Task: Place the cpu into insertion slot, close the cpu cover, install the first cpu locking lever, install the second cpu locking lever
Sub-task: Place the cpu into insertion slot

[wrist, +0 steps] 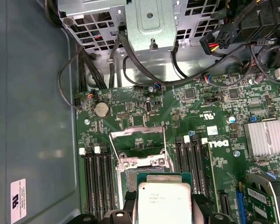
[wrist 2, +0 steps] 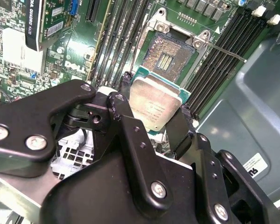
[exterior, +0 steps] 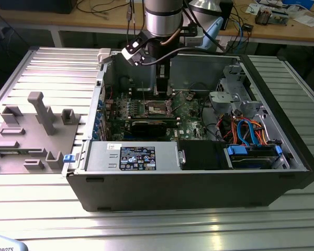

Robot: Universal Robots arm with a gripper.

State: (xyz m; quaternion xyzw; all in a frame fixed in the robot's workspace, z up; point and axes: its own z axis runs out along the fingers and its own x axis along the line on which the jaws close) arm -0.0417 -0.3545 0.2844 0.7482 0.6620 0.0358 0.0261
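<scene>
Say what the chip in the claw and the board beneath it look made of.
Chip: top looks like metal, silvery-grey with a dull brushed sheen; its green rim suggests circuit-board laminate. Board: probably lacquered laminate, green and slightly glossy, with fine traces.

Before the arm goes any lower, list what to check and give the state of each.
1. cpu clamped in the gripper: ok.
2. insertion slot bare, nothing lying in it: ok.
3. cpu cover lifted off the slot: ok.
4. locking lever swung free: ok.
5. cpu seated in the slot: not ok, it hangs short of it.
6. Corner marks matching: cannot tell.
</scene>
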